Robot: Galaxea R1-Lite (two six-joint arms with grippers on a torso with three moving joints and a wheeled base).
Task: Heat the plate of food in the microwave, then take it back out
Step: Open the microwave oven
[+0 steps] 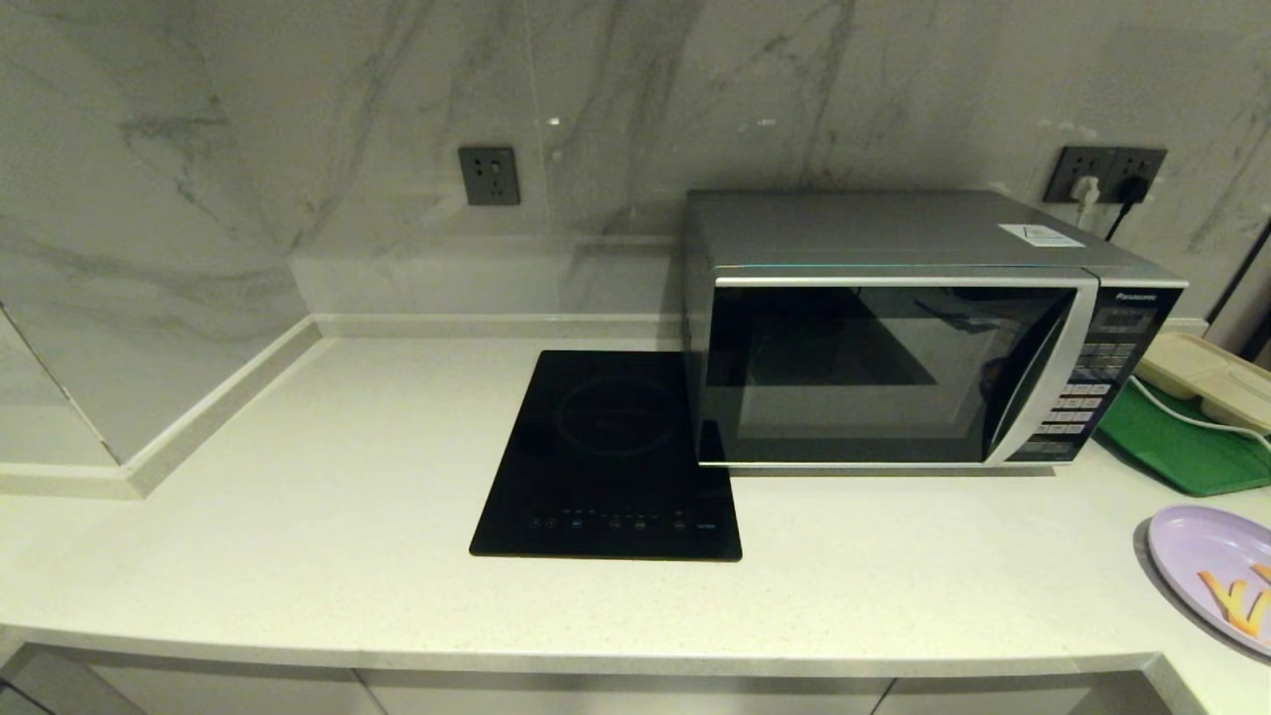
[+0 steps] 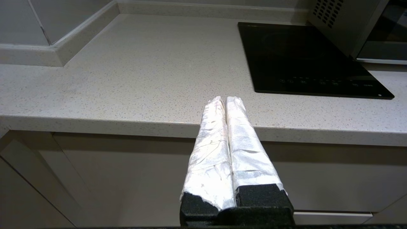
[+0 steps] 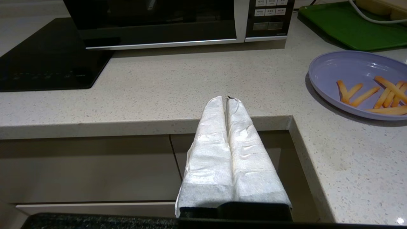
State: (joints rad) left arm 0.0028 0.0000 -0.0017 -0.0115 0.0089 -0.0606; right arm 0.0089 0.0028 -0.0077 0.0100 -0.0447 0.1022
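The silver microwave stands at the back right of the counter with its dark glass door closed; its lower door and keypad show in the right wrist view. The lavender plate of food with several orange fries lies at the counter's right edge, also seen as the plate in the right wrist view. My left gripper is shut and empty, hanging before the counter's front edge. My right gripper is shut and empty too, held before the front edge, left of the plate. Neither arm shows in the head view.
A black induction hob lies flush in the counter just left of the microwave. A green tray with a cream device and white cable sits right of the microwave. The counter turns a corner beside my right gripper. Cabinet fronts run below.
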